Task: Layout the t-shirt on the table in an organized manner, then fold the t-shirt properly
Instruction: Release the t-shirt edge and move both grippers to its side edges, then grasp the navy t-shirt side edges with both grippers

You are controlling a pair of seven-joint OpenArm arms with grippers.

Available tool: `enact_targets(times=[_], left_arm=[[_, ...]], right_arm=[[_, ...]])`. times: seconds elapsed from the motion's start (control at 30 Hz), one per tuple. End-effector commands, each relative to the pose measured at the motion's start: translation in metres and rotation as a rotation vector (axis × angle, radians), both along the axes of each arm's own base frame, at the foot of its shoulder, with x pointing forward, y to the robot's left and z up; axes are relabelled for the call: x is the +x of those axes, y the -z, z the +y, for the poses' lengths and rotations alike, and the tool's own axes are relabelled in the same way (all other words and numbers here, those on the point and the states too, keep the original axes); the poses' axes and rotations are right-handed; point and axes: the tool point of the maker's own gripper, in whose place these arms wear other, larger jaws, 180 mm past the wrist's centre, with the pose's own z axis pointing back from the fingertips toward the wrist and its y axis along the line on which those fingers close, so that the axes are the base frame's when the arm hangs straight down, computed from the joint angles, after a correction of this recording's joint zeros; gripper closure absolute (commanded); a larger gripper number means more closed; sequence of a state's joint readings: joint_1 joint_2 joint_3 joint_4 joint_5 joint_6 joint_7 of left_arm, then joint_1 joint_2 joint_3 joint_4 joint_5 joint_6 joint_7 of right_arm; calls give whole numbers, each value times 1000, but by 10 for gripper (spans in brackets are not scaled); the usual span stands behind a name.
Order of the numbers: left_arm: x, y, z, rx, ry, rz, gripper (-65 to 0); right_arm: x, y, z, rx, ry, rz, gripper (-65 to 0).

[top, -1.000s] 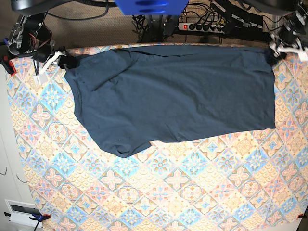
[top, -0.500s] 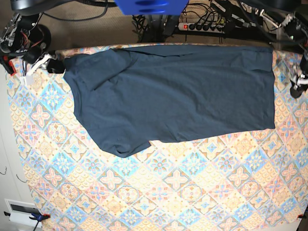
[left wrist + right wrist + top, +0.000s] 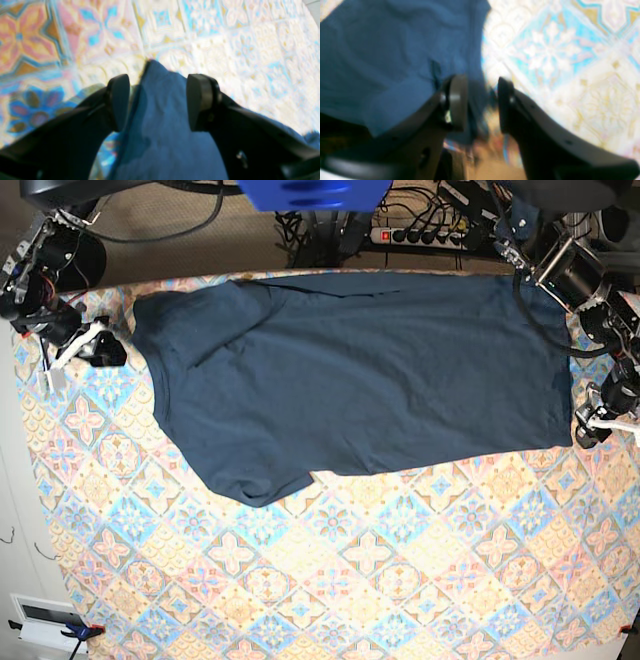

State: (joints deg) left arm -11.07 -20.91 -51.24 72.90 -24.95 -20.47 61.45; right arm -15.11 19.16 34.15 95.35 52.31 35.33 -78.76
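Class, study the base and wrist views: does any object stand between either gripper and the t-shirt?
Nothing visible does. The left gripper hangs at the t-shirt near its lower hem corner, jaws open with cloth between them. The right gripper sits at the sleeve edge, jaws apart. Only the bare table lies around.

Both wrist views are blurred, smearing the shirt (image 3: 395,55) and the patterned desk (image 3: 250,50); in the base view the desk runs past the frame's lower and right edges.
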Motion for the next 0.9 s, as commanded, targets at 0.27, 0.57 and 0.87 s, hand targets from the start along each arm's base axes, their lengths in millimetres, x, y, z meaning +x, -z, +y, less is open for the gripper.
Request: enact_targets(times=[0.27, 0.57, 0.87], left_arm=[[18, 12, 4, 76, 30, -6, -353], [12, 42, 8, 25, -17, 1, -353], [17, 67, -15, -15, 42, 61, -353]], right_arm=[[56, -26, 39, 10, -143, -124, -204], [72, -35, 43, 14, -156, -158, -204], [73, -37, 43, 11, -157, -164, -204]])
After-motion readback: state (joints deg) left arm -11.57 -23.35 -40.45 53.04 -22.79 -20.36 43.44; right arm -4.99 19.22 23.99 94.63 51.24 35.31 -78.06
